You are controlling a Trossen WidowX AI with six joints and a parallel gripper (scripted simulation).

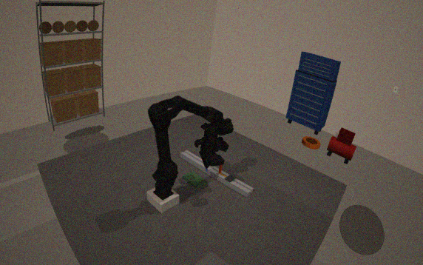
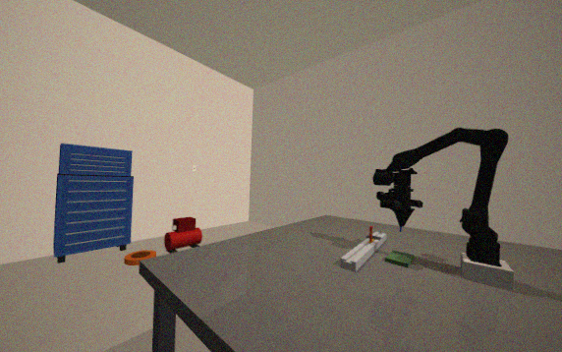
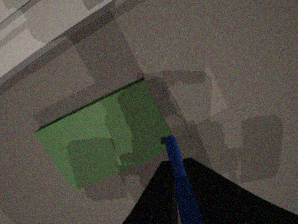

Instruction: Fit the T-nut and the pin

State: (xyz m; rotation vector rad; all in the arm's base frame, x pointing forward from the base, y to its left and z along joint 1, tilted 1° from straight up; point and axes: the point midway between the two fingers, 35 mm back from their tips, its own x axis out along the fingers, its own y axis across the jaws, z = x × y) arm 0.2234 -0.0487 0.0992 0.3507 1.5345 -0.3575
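Opens on a dim room with a shelf (image 1: 103, 59) at left. Passes rightward to the green tray (image 1: 194, 179) (image 2: 400, 259) (image 3: 90, 125). Grasps the blue pin (image 1: 207, 169) (image 2: 400, 229) (image 3: 182, 175) in the clenched gripper (image 1: 207, 168) (image 2: 401, 226) (image 3: 176, 168), above tray height, pointing down, presumably for pushing into the hole. Reaches the orange handle (image 1: 220, 169) (image 2: 370, 233), upright at the rail (image 1: 237, 188) (image 2: 360, 256) (image 3: 30, 45), likely keeping the nut flat; ends near the bracket (image 1: 230, 178) (image 2: 377, 236), alignment unclear.

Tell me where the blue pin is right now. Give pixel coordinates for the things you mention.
The blue pin (image 1: 207, 169) (image 2: 400, 229) (image 3: 182, 179) is in the pincer (image 1: 208, 167) (image 2: 402, 227) (image 3: 176, 168); in the exterior view it points down, above the table, right of the orange handle (image 1: 220, 169) (image 2: 370, 234).
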